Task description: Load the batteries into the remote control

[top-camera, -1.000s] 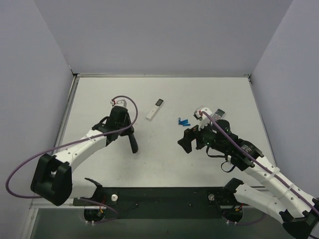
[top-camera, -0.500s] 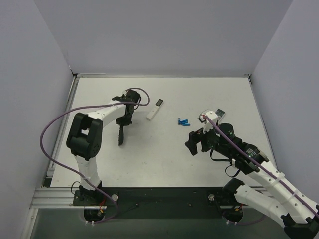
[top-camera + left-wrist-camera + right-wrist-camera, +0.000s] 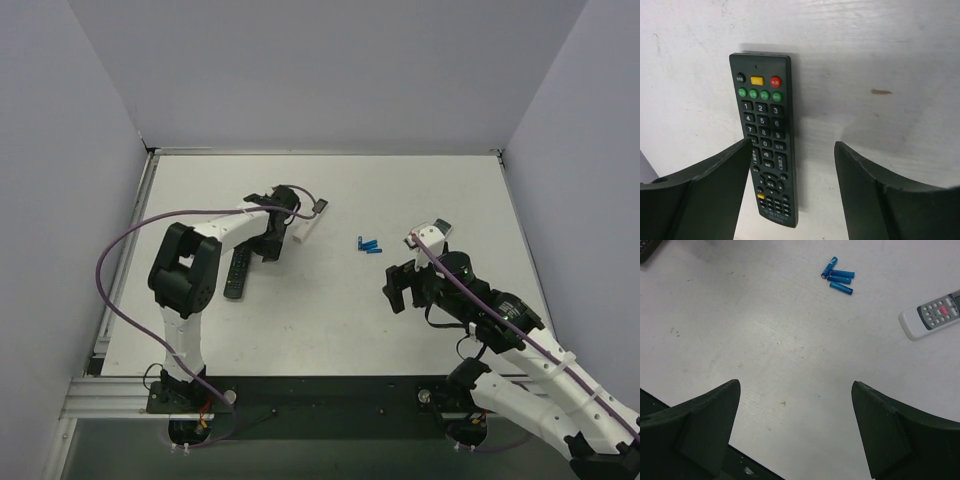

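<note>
The remote control (image 3: 762, 125) lies face up on the table (image 3: 880, 60) beneath the left gripper (image 3: 792, 145), whose jaws stand spread, gripping nothing (it sits nearer the finger at the view's left). The right wrist view, unlike the left, shows blue cells (image 3: 837, 276) near a short white remote (image 3: 935, 314), with the right gripper (image 3: 795, 385) also spread.

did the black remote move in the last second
Yes. The black remote has shifted left, away from the white stick remote, and lies flat on the table with the left hand open above it.
</note>
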Action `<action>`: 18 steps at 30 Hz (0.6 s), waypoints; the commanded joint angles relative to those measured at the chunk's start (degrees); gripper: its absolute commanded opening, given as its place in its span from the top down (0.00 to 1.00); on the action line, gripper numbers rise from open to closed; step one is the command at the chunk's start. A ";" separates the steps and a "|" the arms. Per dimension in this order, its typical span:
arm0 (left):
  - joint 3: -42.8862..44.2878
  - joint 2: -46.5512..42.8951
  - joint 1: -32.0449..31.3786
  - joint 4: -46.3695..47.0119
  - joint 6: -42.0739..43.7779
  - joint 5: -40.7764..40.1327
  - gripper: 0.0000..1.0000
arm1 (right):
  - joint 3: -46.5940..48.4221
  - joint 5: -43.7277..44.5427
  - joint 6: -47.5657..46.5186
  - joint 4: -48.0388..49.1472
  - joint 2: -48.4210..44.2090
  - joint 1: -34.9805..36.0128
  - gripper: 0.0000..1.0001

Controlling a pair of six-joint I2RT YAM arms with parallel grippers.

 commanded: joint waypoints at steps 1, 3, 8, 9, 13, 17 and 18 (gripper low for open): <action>-0.01 -8.96 -1.02 0.06 -0.97 4.48 0.23 | 2.01 7.60 -0.83 -3.09 -2.45 -0.42 0.12; -1.41 -13.97 -0.93 1.12 -1.76 6.68 0.22 | 2.09 12.43 -0.66 -3.63 -4.03 -0.42 0.12; -6.85 -31.01 1.69 6.81 -3.78 12.92 0.22 | 2.10 28.21 1.01 -4.60 -9.64 -0.59 0.08; -9.22 -33.91 2.23 7.79 -4.22 14.67 0.22 | 2.01 30.62 1.10 -4.60 -10.70 -0.68 0.06; -17.20 -51.46 7.23 13.24 -6.50 16.71 0.19 | 1.39 42.57 1.63 -4.51 -16.93 -0.77 0.00; -25.57 -65.55 10.84 19.38 -7.47 15.66 0.16 | -0.36 51.90 1.63 -4.16 -21.51 -0.86 0.00; -27.15 -68.19 11.11 20.10 -7.48 13.74 0.16 | -0.63 52.69 1.63 -4.07 -22.48 -0.86 0.00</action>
